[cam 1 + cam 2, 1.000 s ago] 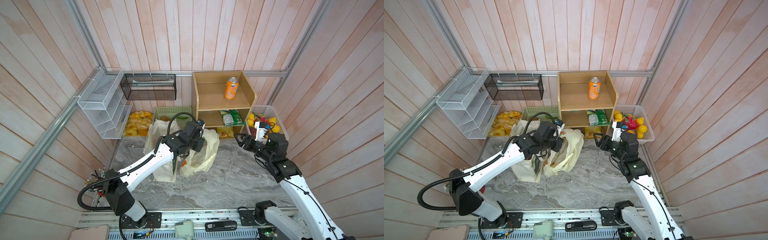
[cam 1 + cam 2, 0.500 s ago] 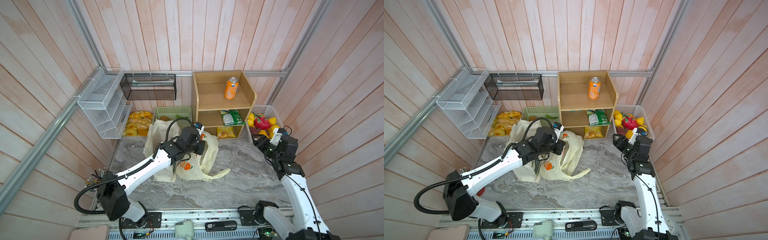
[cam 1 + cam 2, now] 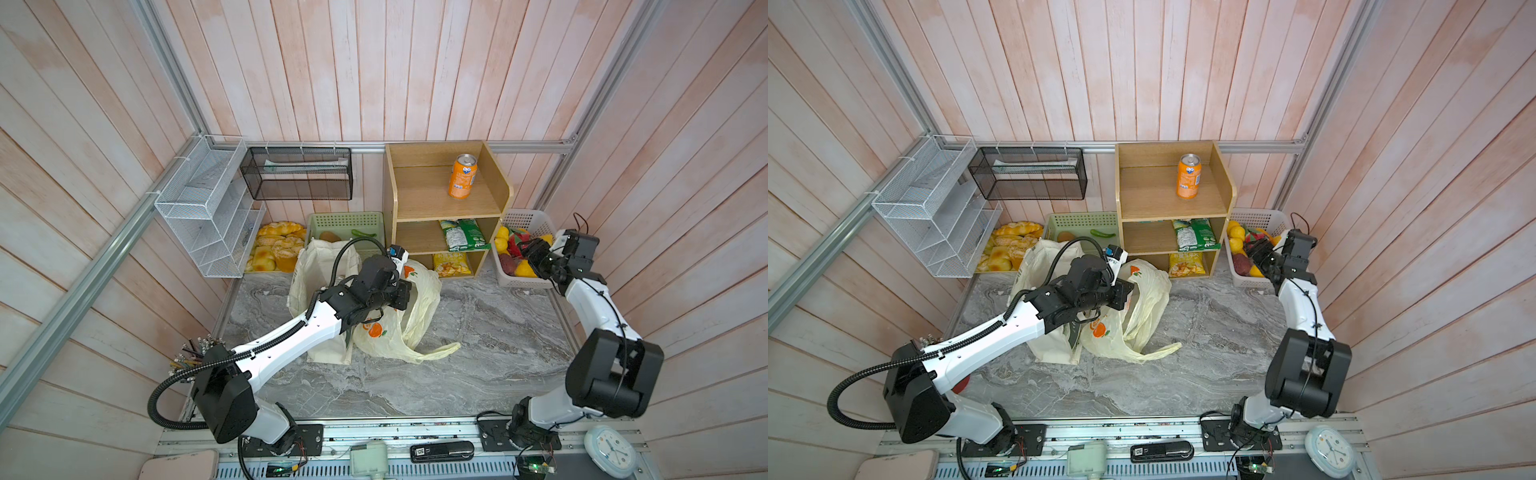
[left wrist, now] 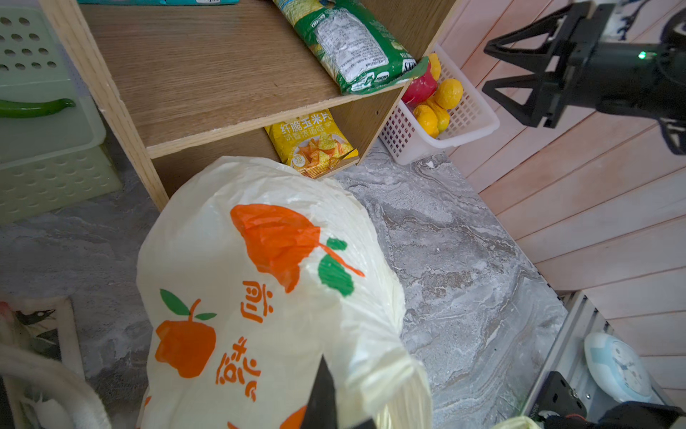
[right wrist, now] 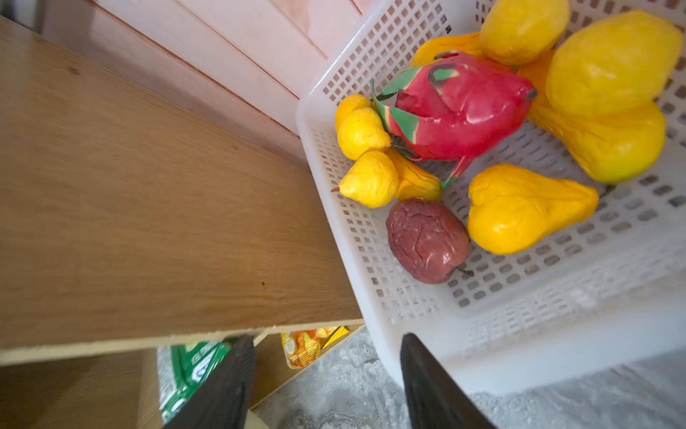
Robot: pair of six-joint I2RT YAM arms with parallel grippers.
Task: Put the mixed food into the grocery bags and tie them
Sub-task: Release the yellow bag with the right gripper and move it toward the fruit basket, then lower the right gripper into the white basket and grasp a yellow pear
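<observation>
The pale-yellow plastic grocery bag (image 3: 417, 309) (image 3: 1142, 309) with orange fruit print (image 4: 274, 241) slumps on the marble in the middle. One handle (image 3: 440, 351) trails loose on the table. My left gripper (image 3: 402, 294) (image 3: 1124, 294) (image 4: 334, 408) is shut on the bunched plastic near the bag's mouth. The cream canvas tote (image 3: 322, 262) (image 3: 1038, 257) stands just behind my left arm. My right gripper (image 3: 531, 257) (image 3: 1260, 257) (image 5: 326, 371) is open and empty, over the near rim of the white fruit basket (image 5: 371, 297). Small yellow lemon-like fruits (image 5: 362, 132) lie inside the basket.
A wooden shelf (image 3: 440, 208) at the back holds an orange can (image 3: 462, 176), a green packet (image 3: 463, 235) and a yellow chip packet (image 3: 451, 264). A green basket (image 3: 345, 220), bread rolls (image 3: 274, 247) and wall wire racks (image 3: 208, 208) are at the back left.
My right arm has swung right from in front of the shelf to the fruit basket and narrowed its jaws slightly. The bag has slumped and one handle has dropped onto the table.
</observation>
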